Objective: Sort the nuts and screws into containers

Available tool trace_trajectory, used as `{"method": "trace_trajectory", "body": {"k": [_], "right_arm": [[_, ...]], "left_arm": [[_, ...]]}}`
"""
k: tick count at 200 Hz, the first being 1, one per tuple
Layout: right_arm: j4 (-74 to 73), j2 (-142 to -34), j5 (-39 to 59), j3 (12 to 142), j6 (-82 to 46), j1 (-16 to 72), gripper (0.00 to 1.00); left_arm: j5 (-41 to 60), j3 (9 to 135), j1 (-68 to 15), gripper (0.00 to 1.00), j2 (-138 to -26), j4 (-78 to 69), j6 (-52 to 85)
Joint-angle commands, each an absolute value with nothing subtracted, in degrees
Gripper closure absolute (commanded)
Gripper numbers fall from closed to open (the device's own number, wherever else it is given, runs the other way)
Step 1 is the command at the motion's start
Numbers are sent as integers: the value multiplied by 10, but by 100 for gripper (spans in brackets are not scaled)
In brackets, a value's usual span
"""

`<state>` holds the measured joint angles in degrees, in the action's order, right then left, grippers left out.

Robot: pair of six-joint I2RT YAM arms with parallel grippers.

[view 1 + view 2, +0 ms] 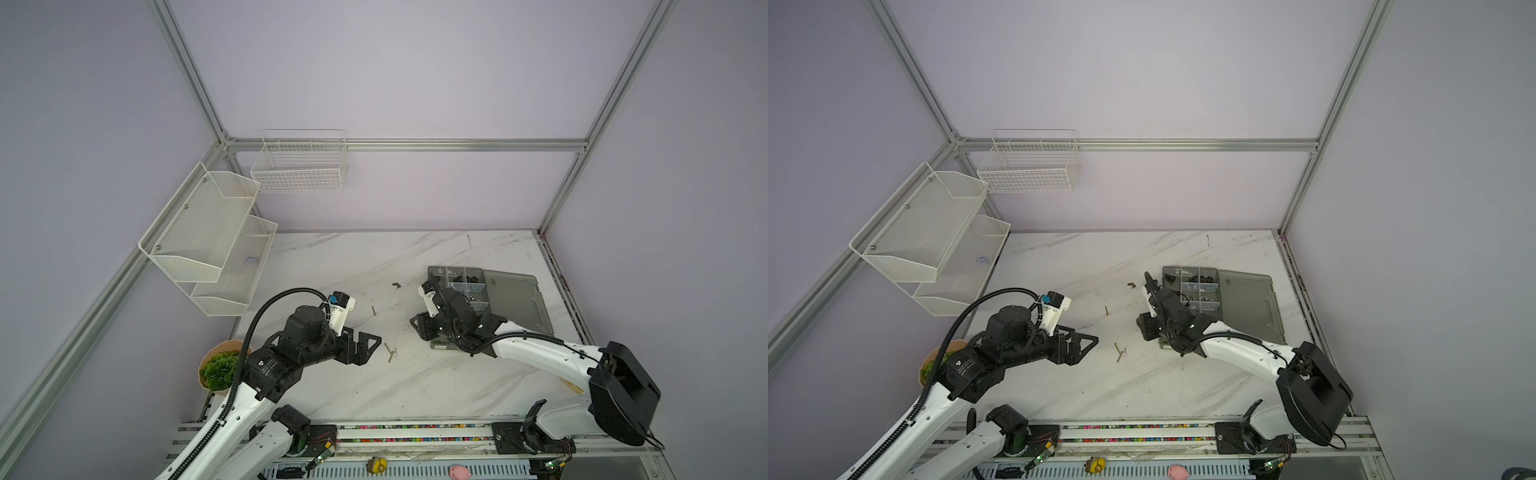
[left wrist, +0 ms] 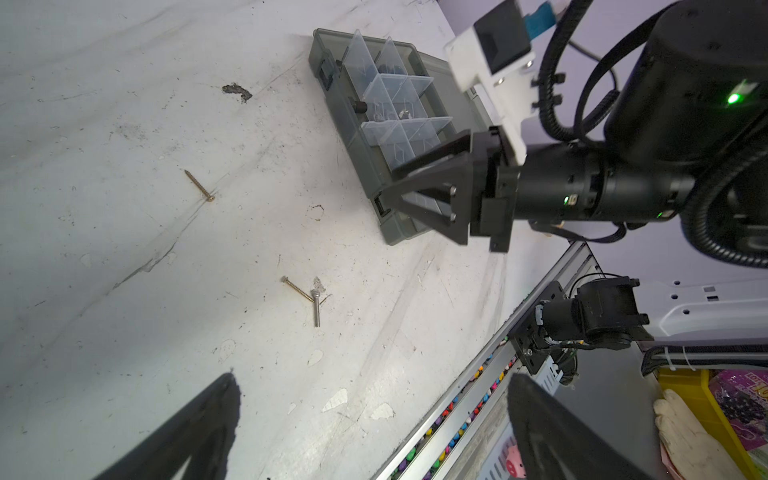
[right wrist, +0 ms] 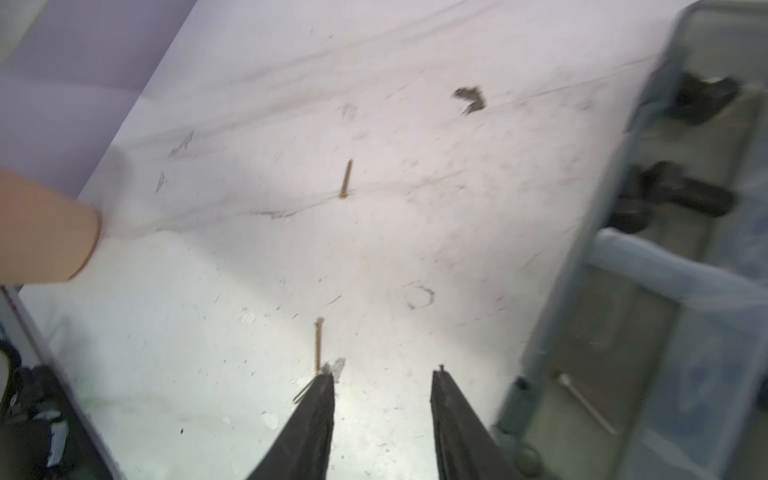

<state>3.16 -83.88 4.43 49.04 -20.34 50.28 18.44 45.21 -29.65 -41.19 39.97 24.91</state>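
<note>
Sorting is partly done, by my reading. In both top views, with twelve o'clock at the back wall, the grey organizer box (image 1: 432, 274) lies on the bench (image 1: 415, 395) at three o'clock from its middle, with its lid (image 1: 519, 303) folded open on the three o'clock side. Its compartments already hold parts: black bolts (image 3: 702, 99) in one, a thin silver screw (image 3: 586, 403) in another, and dark small pieces in the far ones, too small to name. Loose on the bench are a single brass screw (image 1: 373, 311) at nine o'clock from the box and a touching pair of screws (image 1: 390, 353), one brass and one silver, at eight o'clock. A small dark scrap (image 1: 396, 285) at ten o'clock may be a nut or only a mark; I cannot tell. The right end effector (image 3: 382, 374) hangs between the box and that pair, fingers spread with nothing between them. The left end effector (image 2: 374, 382) is also spread wide and empty, just at nine o'clock of the pair. At least three screws remain to be put away
</note>
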Motion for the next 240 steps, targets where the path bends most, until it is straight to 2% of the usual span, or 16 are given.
{"method": "trace_trajectory", "body": {"k": [1,29,69,135,186,240], "right_arm": [[-24,-891,48,476,-254,546,57],[-52,-944,19,471,-319,595,57],[-7,-966,-68,489,-374,648,57],[47,-1003,-123,531,-395,658,57],[55,-1039,-125,551,-397,663,57],[138,-1047,-162,556,-394,663,61]], "left_arm": [[177,433,-294,0,-410,389,253],[181,434,-294,0,-412,390,253],[179,434,-294,0,-408,389,253],[186,433,-294,0,-405,388,252],[181,433,-294,0,-398,388,253],[184,434,-294,1,-402,388,252]]}}
